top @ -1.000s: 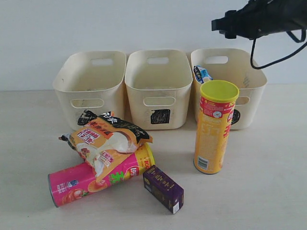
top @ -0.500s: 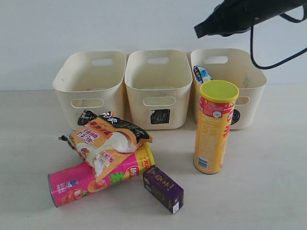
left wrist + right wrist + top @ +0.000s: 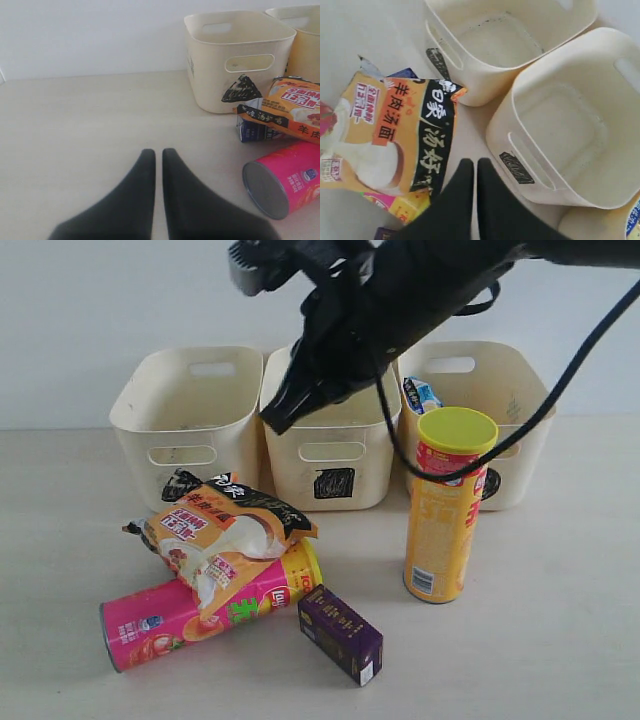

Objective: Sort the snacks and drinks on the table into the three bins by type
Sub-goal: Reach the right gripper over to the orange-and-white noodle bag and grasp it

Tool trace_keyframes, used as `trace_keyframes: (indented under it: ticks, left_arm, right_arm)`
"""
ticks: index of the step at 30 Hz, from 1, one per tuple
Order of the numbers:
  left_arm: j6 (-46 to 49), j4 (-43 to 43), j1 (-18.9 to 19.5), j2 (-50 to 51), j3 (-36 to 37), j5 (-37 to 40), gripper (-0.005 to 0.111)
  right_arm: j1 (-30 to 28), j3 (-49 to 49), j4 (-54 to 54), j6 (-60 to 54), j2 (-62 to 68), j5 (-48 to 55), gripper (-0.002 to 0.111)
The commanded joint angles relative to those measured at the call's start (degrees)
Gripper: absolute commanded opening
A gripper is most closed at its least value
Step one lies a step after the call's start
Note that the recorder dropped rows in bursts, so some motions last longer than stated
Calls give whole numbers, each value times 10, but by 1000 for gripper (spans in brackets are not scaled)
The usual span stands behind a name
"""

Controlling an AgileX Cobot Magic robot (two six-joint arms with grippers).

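My right gripper (image 3: 272,426) is shut and empty, hanging in front of the middle bin (image 3: 380,475), which bears a black square. In the right wrist view its tips (image 3: 474,164) hover over the gap between that bin (image 3: 555,195) and the orange-white bag (image 3: 395,135). The bag (image 3: 225,530) lies on the pink tube (image 3: 150,625). A purple carton (image 3: 340,633) lies in front. The yellow tube (image 3: 445,505) stands upright before the right bin (image 3: 525,405), which holds a blue bag (image 3: 420,395). My left gripper (image 3: 156,152) is shut over bare table, apart from the pink tube (image 3: 285,180).
The left bin (image 3: 150,440) carries a black triangle (image 3: 241,90). A small blue carton (image 3: 252,131) pokes out from under the bag. The right arm and its cable cross above the middle and right bins. A white wall stands behind the bins.
The right arm has swung from the upper right down and left across the bins to the front of the middle bin. Nothing on the table has moved.
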Motion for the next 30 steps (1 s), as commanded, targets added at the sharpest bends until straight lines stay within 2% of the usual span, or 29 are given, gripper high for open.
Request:
trace_keyframes:
  ticks: [1, 10, 15, 18, 21, 22, 24, 25, 30]
  left_arm:
    - [0, 0, 1, -2, -2, -2, 4]
    - [0, 0, 1, -2, -2, -2, 4]
    - [0, 0, 1, -2, -2, -2, 4]
    - [0, 0, 1, -2, -2, -2, 4]
    - [0, 0, 1, -2, -2, -2, 4]
    - [0, 0, 1, -2, -2, -2, 4]
    - [0, 0, 1, -2, -2, -2, 4]
    - [0, 0, 1, -2, -2, -2, 4]
    - [0, 0, 1, -2, -2, -2, 4]
  right_arm:
    - [58, -1, -108, 107, -2, 8, 0]
    - [170, -1, -297, 250, 44, 28, 0]
    - [200, -32, -309, 263, 104, 25, 2]
    - [205, -68, -302, 274, 141, 47, 21]
    - [208, -96, -302, 274, 166, 72, 50]
    - [208, -102, -302, 275, 175, 83, 65]
    - [208, -104, -302, 280, 185, 90, 86]
    - [208, -104, -302, 296, 190, 90, 92]
    - [208, -104, -305, 343, 210, 89, 94]
